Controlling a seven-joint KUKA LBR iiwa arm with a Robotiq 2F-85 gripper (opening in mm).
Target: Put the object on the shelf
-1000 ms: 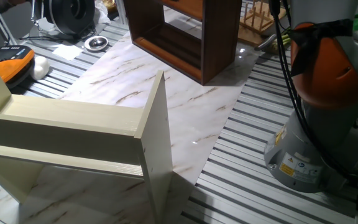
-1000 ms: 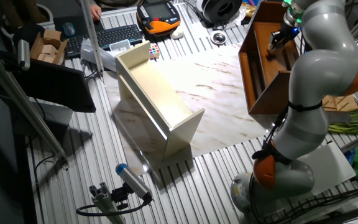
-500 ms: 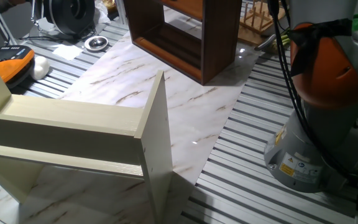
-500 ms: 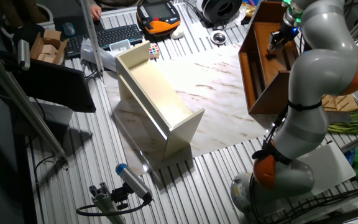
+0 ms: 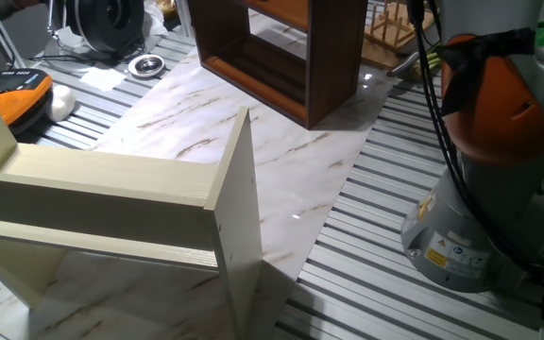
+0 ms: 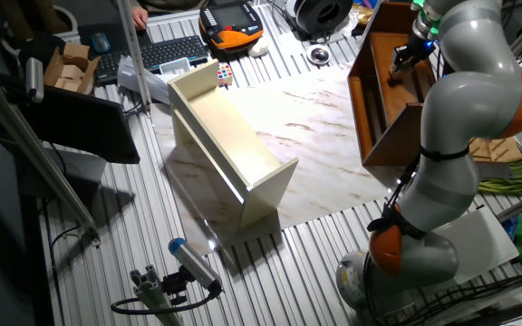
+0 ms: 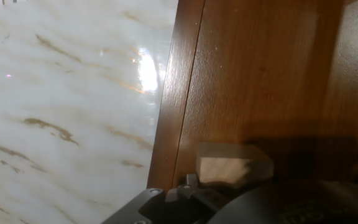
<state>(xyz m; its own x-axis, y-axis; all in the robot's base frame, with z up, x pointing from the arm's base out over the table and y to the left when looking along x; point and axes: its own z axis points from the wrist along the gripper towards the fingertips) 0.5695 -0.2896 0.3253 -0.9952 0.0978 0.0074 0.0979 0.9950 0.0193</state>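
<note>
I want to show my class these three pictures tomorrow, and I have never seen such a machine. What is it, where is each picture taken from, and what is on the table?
The machine is a grey and orange jointed robot arm with a two-fingered hand.

Two pictures come from fixed cameras on different sides of the table. The third comes from a camera on the hand, looking along its fingers.

On the white marbled board stand a pale cream wooden shelf unit and a large dark brown wooden box shelf. The hand reaches into the brown shelf.

The hand camera shows a small light-tan wooden cube close to the hand, against a brown board. Whether the fingers grip it cannot be seen.
</note>
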